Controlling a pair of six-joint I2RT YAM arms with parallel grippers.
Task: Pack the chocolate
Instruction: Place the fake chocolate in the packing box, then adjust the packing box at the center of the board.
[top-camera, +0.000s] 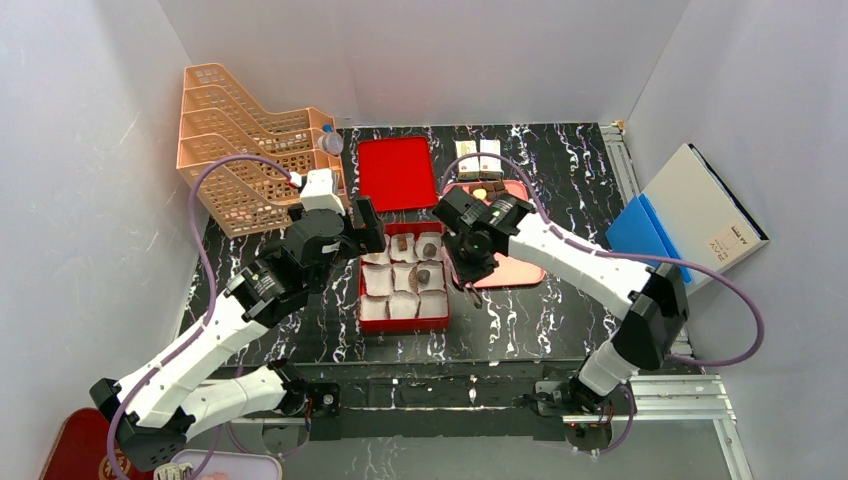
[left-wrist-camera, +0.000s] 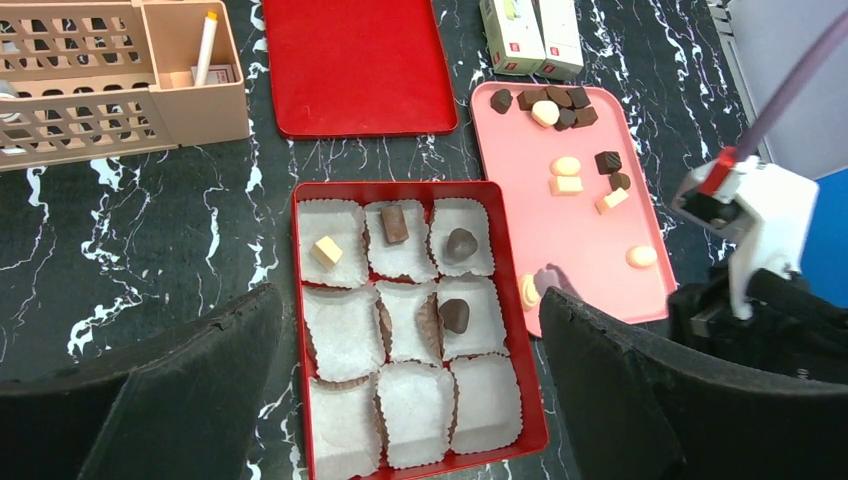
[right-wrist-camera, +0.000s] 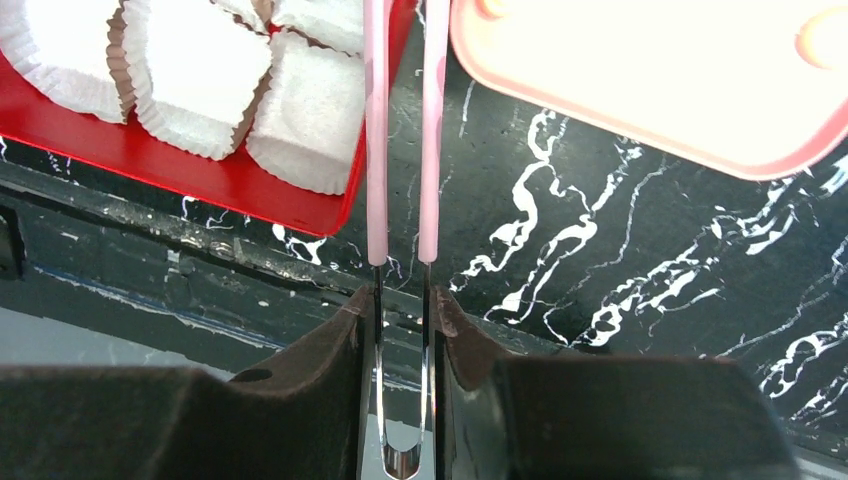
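While the left gripper (left-wrist-camera: 410, 300) gapes above the red box (left-wrist-camera: 400, 188), we log the right gripper (right-wrist-camera: 400, 300) clamping pink tweezers (right-wrist-camera: 376, 150).

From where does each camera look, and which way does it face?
Top external: high behind the bases, looking down at the table; left arm and right arm show.
Left wrist: above the red box, facing down and forward; open left fingers frame the bottom.
Right wrist: looking down between red box and pink tray; right fingers clamp tweezers.
Shared: both wrist views show box and tray.
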